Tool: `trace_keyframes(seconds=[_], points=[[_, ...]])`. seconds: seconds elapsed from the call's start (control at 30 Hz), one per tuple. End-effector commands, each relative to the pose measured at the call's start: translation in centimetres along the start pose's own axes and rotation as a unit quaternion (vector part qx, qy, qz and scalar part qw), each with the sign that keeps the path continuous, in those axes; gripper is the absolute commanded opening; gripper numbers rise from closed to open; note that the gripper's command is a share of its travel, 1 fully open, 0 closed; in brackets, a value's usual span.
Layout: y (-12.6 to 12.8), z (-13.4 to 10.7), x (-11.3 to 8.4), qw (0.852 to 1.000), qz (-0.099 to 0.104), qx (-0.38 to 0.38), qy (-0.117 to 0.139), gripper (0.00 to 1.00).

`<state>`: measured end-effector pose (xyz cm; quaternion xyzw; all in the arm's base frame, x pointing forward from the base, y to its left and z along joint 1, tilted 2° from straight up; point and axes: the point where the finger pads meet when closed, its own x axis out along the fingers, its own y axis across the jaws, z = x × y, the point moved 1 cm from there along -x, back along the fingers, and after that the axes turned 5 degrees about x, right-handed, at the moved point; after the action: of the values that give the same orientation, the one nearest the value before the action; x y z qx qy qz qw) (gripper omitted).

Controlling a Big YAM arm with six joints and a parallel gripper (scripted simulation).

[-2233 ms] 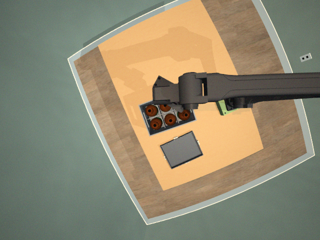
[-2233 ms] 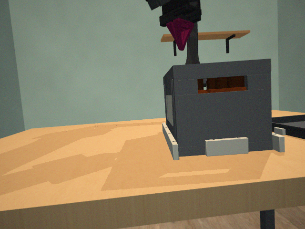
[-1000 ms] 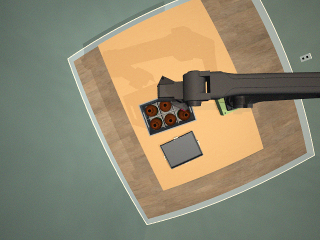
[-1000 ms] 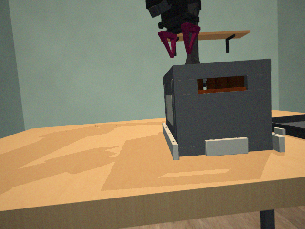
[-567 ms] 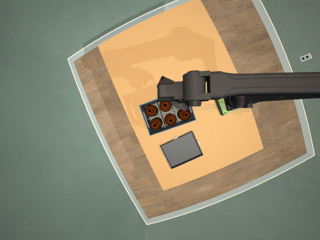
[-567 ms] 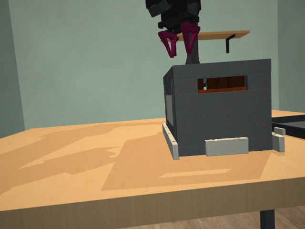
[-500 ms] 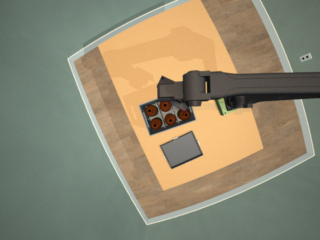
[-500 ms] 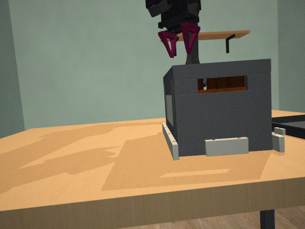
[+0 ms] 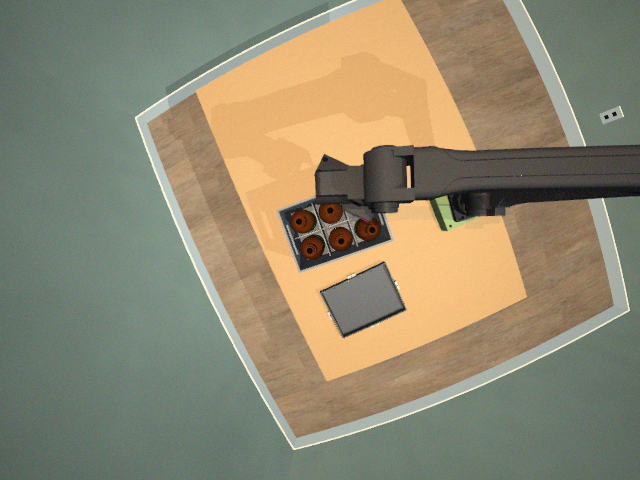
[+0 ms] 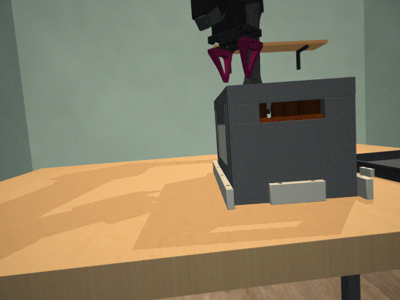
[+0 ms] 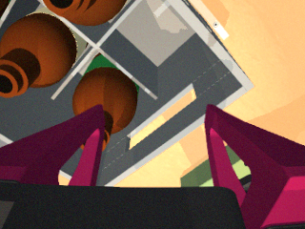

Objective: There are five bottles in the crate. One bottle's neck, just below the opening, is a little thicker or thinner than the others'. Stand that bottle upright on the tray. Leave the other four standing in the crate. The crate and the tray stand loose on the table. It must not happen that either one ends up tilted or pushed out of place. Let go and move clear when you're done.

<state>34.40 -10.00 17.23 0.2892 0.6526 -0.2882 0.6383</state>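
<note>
Magenta-fingered, the gripper (image 9: 364, 219) (image 10: 236, 79) (image 11: 154, 114) is being held open above the crate (image 9: 346, 256) (image 10: 290, 151) (image 11: 224, 88), where five bottles (image 9: 340, 239) (image 10: 290, 111) (image 11: 105, 97) are being housed. At five o'clock from its edge in the top view, the tray (image 9: 361, 299) (image 10: 377, 156) is being separated by a tabletop gap.

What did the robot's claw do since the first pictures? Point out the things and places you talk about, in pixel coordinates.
The pink claw (image 10: 236, 80) (image 11: 154, 109) was closed, and now it is open. It also came down a little nearer the crate (image 9: 345, 253) (image 10: 290, 145) (image 11: 229, 97). It took hold of nothing. The crate, the five bottles and the tray (image 9: 362, 299) stayed where they were.
</note>
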Motion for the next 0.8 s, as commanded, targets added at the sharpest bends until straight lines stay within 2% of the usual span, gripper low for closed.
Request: trace_keyframes(seconds=[0.0, 0.4, 0.53, 0.77], points=[[-0.1, 0.1, 0.9, 1.0, 0.0, -0.004, 0.003, 0.61], [-0.4, 0.3, 2.6, 1.0, -0.001, 0.0, 0.005, 0.61], [-0.4, 0.2, 2.4, 1.0, 0.002, -0.001, -0.001, 0.61], [-0.5, 0.3, 3.4, 1.0, -0.001, 0.0, 0.005, 0.61]])
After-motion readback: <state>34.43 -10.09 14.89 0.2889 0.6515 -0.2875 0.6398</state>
